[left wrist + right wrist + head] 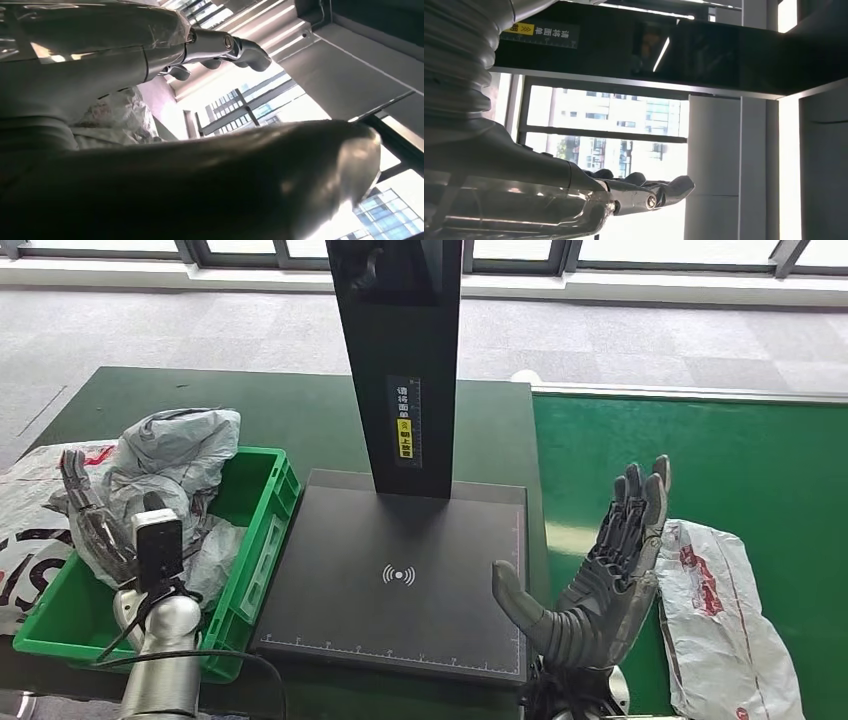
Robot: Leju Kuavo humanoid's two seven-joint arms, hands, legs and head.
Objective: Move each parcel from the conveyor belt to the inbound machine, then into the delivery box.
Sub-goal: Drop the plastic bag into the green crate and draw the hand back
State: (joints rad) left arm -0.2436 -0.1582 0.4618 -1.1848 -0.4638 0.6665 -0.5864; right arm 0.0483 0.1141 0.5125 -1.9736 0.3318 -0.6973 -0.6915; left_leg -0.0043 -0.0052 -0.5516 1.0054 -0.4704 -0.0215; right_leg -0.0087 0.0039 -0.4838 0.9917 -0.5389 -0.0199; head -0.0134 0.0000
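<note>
While the right hand [600, 570] stands upright with palm facing inward, fingers spread and straight and thumb jutting toward the scanner plate, it holds nothing and is just beside a white plastic parcel [725, 620]. That parcel is a soft, crinkled mailer bag with red printing, lying flat and lengthwise on the smooth green conveyor belt [780, 470]. Between the two arms sits the inbound machine [400, 570], a flat matte-black square platform with ruler ticks along its edges and a white wireless symbol at its middle, from which a glossy black post [395, 350] rises, carrying a small yellow and black label. To the left stands the delivery box [262, 530], a rigid green plastic crate with ribbed walls. Inside it lies a grey parcel [185, 455], a crumpled, shiny film bag bunched high against the far rim. The left hand [95, 520] is over this crate, dark fingers extended and apart against the grey film, gripping nothing that can be made out. Another white printed bag [30, 510] lies outside the crate's left wall.
</note>
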